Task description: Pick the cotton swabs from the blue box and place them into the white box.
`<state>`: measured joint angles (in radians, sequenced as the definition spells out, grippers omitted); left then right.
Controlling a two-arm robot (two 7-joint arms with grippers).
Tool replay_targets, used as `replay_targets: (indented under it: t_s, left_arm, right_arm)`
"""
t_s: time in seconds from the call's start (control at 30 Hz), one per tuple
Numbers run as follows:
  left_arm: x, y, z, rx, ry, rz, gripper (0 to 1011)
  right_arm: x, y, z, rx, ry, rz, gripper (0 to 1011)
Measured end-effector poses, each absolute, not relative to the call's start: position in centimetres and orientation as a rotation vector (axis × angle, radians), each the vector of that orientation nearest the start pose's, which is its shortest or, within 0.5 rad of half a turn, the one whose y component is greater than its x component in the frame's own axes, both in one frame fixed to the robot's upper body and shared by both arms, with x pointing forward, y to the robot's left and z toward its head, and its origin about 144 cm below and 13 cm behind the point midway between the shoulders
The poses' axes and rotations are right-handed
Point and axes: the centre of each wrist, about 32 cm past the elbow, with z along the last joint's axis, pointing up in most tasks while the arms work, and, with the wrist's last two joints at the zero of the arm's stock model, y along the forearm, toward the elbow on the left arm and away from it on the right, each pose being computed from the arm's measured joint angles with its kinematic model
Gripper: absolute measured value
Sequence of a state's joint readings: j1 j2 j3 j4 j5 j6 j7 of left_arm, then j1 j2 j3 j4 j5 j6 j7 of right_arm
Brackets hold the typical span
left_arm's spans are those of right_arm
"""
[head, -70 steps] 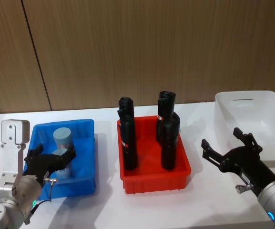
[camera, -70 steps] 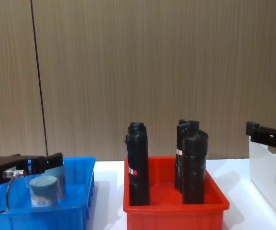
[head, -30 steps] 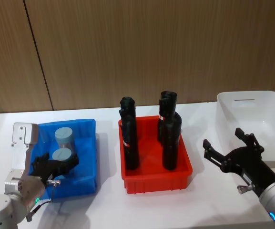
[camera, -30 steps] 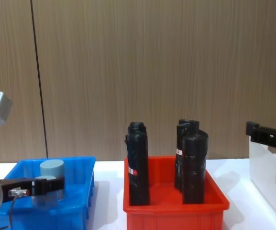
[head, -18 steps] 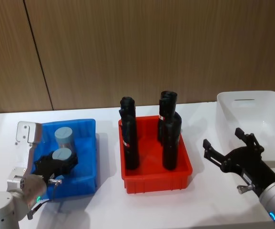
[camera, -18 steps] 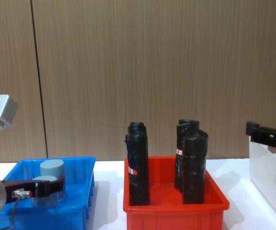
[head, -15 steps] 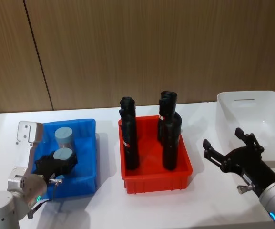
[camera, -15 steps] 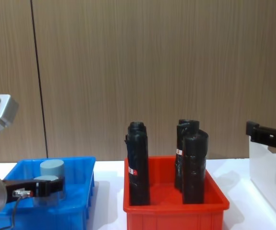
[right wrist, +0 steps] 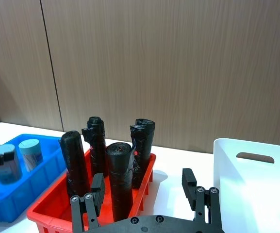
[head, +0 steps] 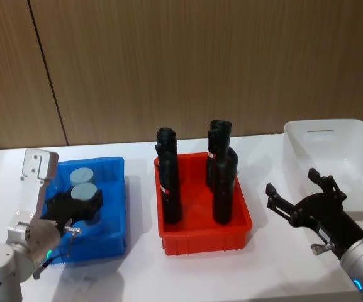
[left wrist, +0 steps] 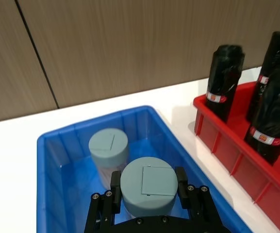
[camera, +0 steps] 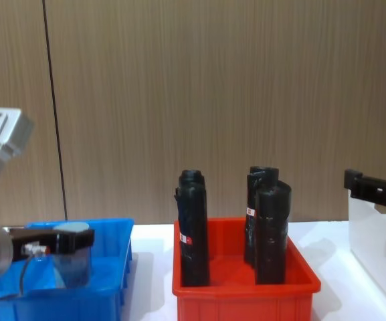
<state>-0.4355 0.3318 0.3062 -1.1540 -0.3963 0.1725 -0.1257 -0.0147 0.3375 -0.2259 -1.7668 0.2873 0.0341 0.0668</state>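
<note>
Two cotton swab tubs with pale blue-grey lids are at the blue box (head: 119, 207). My left gripper (head: 80, 202) is shut on the nearer tub (head: 84, 191), its black fingers (left wrist: 115, 183) pressing both sides of the tub (left wrist: 148, 183), which the chest view shows raised (camera: 72, 257) inside the box (camera: 106, 294). The other tub (head: 79, 175) stands behind it on the box floor (left wrist: 108, 145). The white box (head: 332, 135) stands at the far right. My right gripper (head: 291, 180) hovers open and empty just left of the white box (right wrist: 256, 194).
A red bin (head: 203, 239) holding several tall black rolls (head: 168, 185) stands between the blue and white boxes. White tabletop lies in front of the bins and between them. A wooden wall closes off the back.
My left gripper has closed on the nearer tub and lifted it upward inside the blue box. The right arm has stayed still.
</note>
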Motion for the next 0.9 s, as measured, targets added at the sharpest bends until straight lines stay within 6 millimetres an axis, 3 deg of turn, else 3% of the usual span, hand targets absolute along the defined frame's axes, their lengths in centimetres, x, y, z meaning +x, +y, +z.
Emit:
replay_targets:
  t_s: [0.43,0.9]
  left_arm:
    - [56.2,27.7,121.2,0.129,0.036,1.199,664]
    - [56.3,27.3,124.7,0.062,0.021,1.013,664]
  right_arm:
    - [44.3,-23.7,118.9,0.026,-0.075,-1.229,1001]
    - [44.3,-23.7,118.9,0.026,-0.075,-1.229,1001]
